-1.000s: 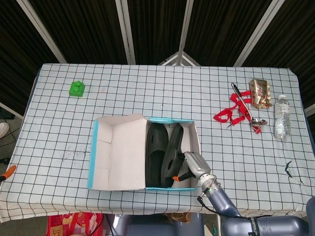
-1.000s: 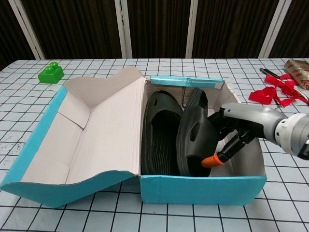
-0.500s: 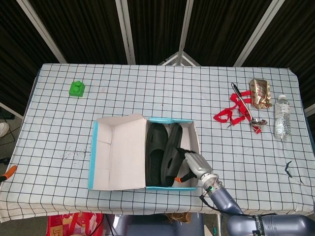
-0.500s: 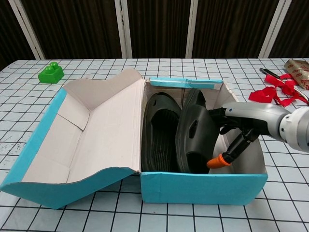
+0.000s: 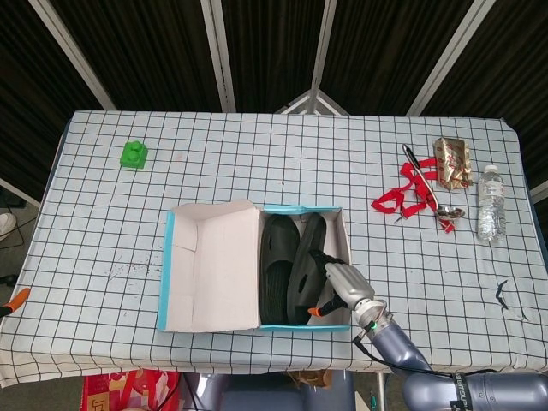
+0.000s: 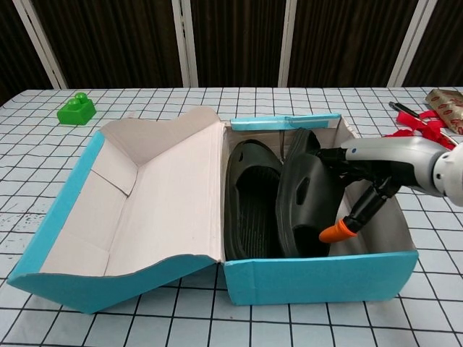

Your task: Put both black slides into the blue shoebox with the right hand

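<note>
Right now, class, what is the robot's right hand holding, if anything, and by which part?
The right hand holds nothing; it is open beside the tilted black slide, at its right-facing side edge, inside the blue shoebox. The left hand is just in view at the left edge.

The open blue cardboard shoebox [image 6: 318, 278], its pale-lined lid folded out toward 9 o'clock, holds both black rubber slides: one slide [image 6: 252, 206] lies flat sole-down, the other slide [image 6: 307, 195] stands tilted on edge at its 3 o'clock side.

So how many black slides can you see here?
2, both in the blue shoebox: one slide lies flat, the other slide stands on edge against the right hand. None seems hidden.
</note>
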Available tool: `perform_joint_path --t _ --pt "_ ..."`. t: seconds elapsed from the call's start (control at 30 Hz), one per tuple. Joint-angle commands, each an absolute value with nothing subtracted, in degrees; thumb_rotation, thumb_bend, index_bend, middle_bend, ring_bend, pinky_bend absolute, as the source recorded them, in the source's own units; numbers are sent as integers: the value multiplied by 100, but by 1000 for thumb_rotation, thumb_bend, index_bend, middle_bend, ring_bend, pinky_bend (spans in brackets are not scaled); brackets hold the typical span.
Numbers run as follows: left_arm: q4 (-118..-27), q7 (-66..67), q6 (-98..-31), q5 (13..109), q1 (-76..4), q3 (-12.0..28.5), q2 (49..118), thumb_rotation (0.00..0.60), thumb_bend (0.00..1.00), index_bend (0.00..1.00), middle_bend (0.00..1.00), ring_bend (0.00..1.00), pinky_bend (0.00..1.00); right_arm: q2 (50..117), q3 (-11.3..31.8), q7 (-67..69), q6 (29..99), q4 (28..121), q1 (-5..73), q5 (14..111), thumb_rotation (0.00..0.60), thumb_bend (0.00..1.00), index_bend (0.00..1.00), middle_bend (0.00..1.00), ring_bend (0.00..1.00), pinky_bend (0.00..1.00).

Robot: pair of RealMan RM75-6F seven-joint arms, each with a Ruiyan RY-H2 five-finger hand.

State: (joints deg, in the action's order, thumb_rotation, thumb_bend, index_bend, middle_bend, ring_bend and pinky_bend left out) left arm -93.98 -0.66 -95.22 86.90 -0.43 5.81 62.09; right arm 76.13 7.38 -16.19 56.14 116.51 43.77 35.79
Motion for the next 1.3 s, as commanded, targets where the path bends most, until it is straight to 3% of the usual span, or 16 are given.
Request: perform_joint_path --t 0.03,0.67,0.77,0.93,1.3 --pt "-9402 -64 -9524 8693 -42 580 6208 600 165 83 0 0 0 7503 722 -1713 5598 11730 4434 3510 600 158 0 36 78 87" --pt "-9437 -69 -9522 8699 -29 564 6179 600 164 85 0 0 0 7065 496 -1905 5318 11934 4656 3334 600 112 0 0 85 73" --pt "-9438 -69 -9521 8705 -30 560 6177 600 165 87 0 0 0 7019 395 -2042 5416 12009 4658 3450 600 112 1 22 130 148" --pt "-9446 -51 -9514 8714 -32 553 6181 600 164 88 0 0 0 7123 513 -1772 5636 12134 4522 3558 600 112 39 80 200 411" --pt "-9454 -57 -9508 8704 -32 555 6175 600 164 88 0 0 0 7177 624 -1813 6000 12243 4509 3451 600 112 54 97 226 446"
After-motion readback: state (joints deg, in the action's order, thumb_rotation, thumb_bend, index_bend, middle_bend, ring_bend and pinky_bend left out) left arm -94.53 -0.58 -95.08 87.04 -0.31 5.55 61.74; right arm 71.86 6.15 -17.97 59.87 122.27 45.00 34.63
